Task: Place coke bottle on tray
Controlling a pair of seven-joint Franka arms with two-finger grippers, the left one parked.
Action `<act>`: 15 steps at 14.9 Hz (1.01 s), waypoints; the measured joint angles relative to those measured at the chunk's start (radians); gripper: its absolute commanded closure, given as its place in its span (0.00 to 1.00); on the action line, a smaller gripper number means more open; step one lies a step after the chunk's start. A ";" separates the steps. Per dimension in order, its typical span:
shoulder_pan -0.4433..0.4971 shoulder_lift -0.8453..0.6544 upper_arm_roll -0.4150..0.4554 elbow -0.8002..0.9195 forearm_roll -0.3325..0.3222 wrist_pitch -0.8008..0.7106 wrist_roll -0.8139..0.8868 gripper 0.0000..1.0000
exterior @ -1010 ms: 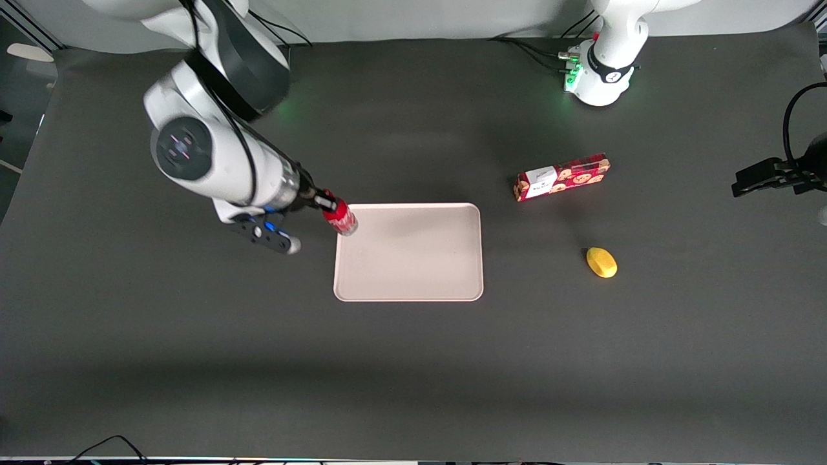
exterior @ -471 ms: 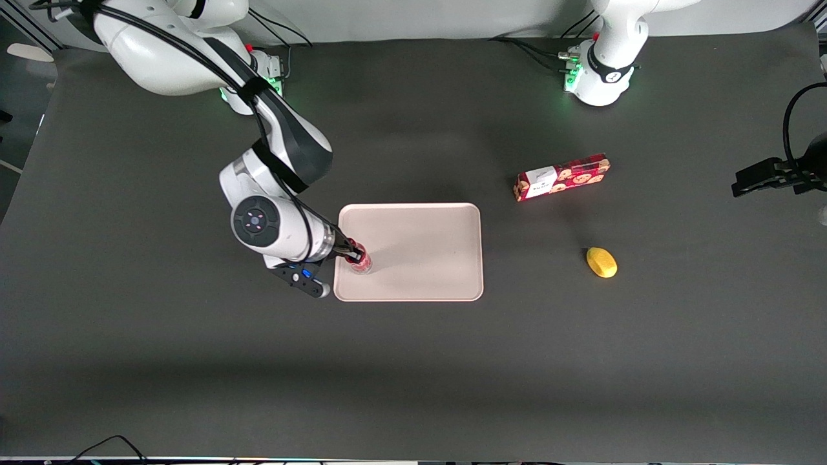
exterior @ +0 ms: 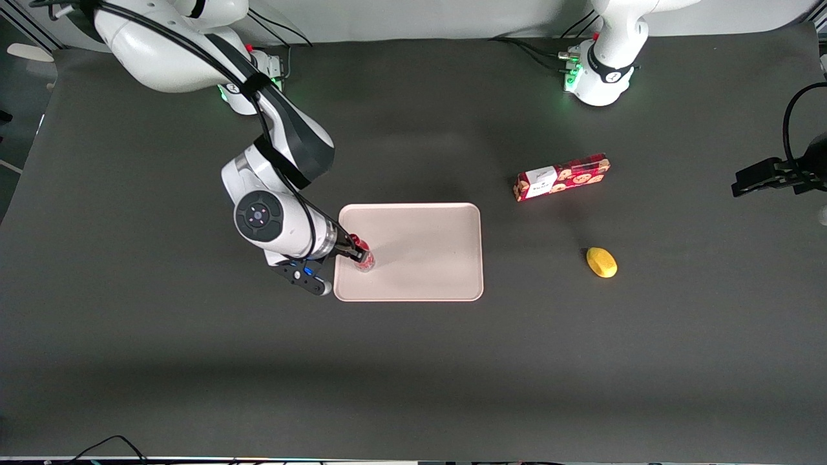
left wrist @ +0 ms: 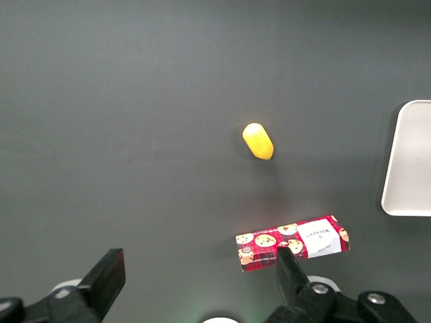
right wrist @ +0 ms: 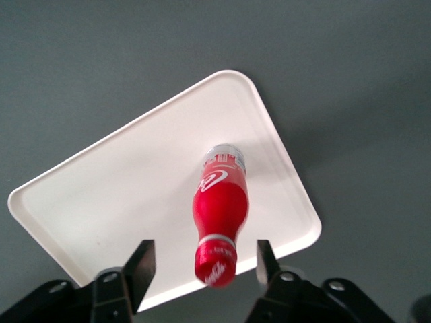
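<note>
1 coke bottle [right wrist: 221, 214] stands upright on your tray [right wrist: 121, 202]; gripper [right wrist: 202, 266] jaws released, straddling its cap.

Right arm reaches from its base at the desk's back edge down toward the desk's middle, wrist bent low and angled sideways. Gripper [exterior: 356, 253] sits low over the desk; its fingers [right wrist: 140, 269] stand spread apart, clear of the cap between them.
</note>
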 measured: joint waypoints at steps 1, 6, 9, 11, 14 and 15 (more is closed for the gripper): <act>-0.001 -0.027 0.000 0.018 -0.005 -0.045 -0.002 0.00; -0.017 -0.227 -0.015 0.153 -0.035 -0.335 -0.167 0.00; -0.035 -0.362 -0.114 0.193 -0.038 -0.503 -0.418 0.00; -0.042 -0.443 -0.241 0.187 -0.038 -0.584 -0.637 0.00; -0.060 -0.514 -0.424 0.097 -0.038 -0.577 -0.909 0.00; -0.063 -0.526 -0.469 0.052 -0.037 -0.543 -0.955 0.00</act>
